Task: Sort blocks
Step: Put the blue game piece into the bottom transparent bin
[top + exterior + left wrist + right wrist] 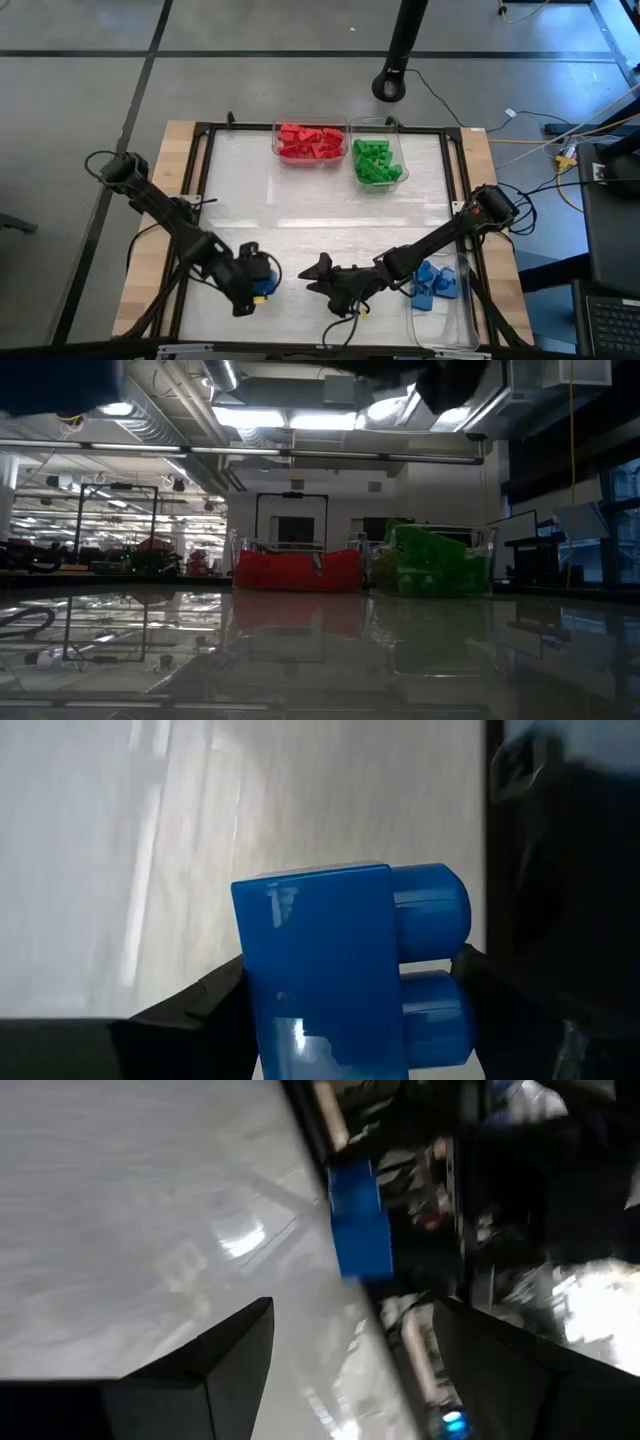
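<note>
At the left of the table, the left gripper (258, 280) hangs near the front edge with its fingers clamped on a blue brick (262, 283); the left wrist view shows that brick (340, 970) filling the space between the two dark fingers, studs pointing sideways, so it is held by its base and stud ends and looks secure for carrying. Just to its right, near the middle of the front edge, the right gripper (318, 276) points toward the left one with its fingers apart and nothing between them, and its wrist view catches the blue brick (358, 1220) farther off past its open fingertips. That facing pose reads as a hand-over being set up, probably because the clear bin of blue bricks (436, 284) sits at the front right, on the right arm's side and out of easy reach of the left. Along the far edge, the bin of red bricks (311, 142) stands just left of the bin of green bricks (376, 161), touching or nearly so; the low view shows them side by side. Apart from the carried brick, I see no loose brick on the table (330, 215), so sorting seems almost finished.
</note>
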You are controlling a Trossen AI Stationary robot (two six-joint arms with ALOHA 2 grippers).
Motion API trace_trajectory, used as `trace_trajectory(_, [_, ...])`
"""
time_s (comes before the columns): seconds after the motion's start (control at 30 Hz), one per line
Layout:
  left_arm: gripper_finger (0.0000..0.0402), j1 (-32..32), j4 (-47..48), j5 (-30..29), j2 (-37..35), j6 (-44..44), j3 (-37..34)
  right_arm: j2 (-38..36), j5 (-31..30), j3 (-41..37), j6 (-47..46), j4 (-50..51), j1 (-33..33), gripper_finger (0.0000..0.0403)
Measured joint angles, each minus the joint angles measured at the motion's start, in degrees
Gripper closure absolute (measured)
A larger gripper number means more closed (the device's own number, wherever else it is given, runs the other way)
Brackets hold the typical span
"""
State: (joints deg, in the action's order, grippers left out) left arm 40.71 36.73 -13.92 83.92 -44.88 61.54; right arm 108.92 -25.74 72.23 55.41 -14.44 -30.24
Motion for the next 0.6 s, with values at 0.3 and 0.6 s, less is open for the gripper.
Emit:
trace_trajectory(0.3, [0.0135,-6.55,-6.76,5.26,-2.69,8.22,0.06,0.00,2.44,0.00,9.34,-6.08,1.59,0.0130])
trace_trajectory(0.6, [0.0134,-9.75,-10.86,8.49,-2.67,12.34,0.06,0.00,6.91,0.00,8.31,-7.47,4.16,0.0130])
